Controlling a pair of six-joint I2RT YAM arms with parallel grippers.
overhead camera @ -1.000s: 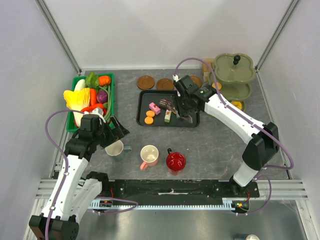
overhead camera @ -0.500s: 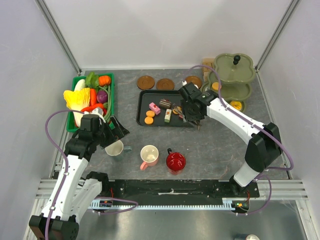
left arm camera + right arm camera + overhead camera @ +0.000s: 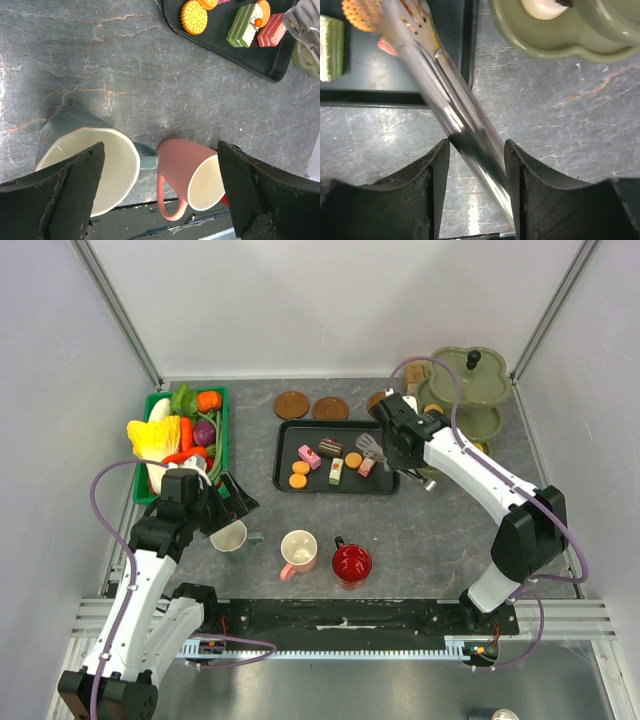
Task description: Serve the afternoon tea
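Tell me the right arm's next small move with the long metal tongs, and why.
Probably lower the shiny metal tongs so their tips straddle the red cake slice on the black tray. The right gripper is clamped on them, their tips look empty and hover over that slice, and the green tiered stand sits just beside the tray.

We see small cakes (image 3: 335, 472) lying on the black tray (image 3: 286, 434); the whitish mug (image 3: 230, 537), pink mug (image 3: 298, 549) and red mug (image 3: 351, 562) stand upright before it.
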